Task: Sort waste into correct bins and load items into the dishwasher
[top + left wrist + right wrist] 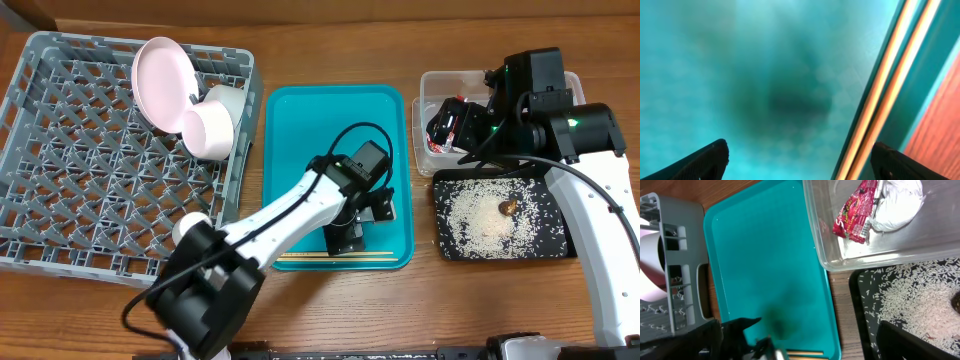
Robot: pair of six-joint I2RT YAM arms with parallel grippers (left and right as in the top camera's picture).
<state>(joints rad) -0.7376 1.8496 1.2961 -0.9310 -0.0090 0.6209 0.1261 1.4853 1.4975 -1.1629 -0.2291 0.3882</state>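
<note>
With wrapper (855,210) and tissue (897,205) in the clear tub (875,255), rice (480,215) on the black tray (555,245), plate (160,80) and bowls (210,130) in the rack (80,180), seemingly only the chopsticks (340,257) remain on the teal tray (300,130), under the wide-open left end effector (799,150)

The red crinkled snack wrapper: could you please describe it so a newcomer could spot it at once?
Find the teal rectangular serving tray in the centre; just right of it stands a clear rectangular plastic tub. Inside lies the red crinkled snack wrapper, the only red thing there, beside a crumpled white tissue.
</note>
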